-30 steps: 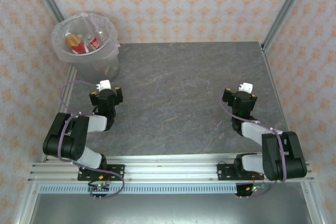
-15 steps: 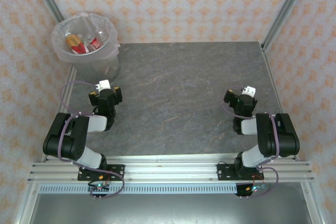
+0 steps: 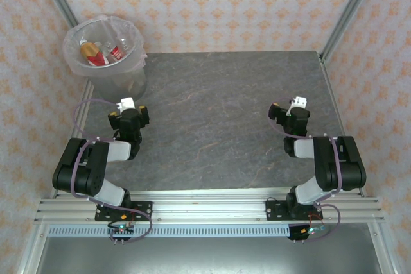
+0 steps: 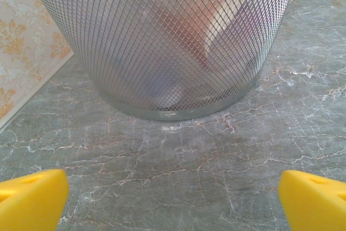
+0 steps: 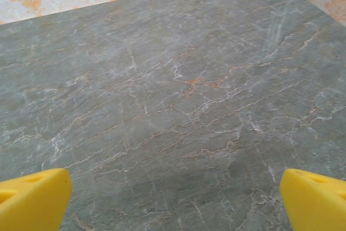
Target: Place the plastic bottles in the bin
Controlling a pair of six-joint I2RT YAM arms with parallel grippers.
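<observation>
We see bottles [image 3: 97, 53] inside the bin [image 3: 121, 83] (far left corner), while the left gripper [image 4: 173, 196] and right gripper [image 5: 173, 196] stand spread apart, empty.

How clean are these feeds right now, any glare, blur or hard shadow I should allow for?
Top external: even soft light, sharp, bottles readable in the bin. Left wrist: the bin's mesh is slightly soft, table veins crisp, left gripper soft-edged. Right wrist: table crisp, pale sheen at far right, right gripper soft-edged.
</observation>
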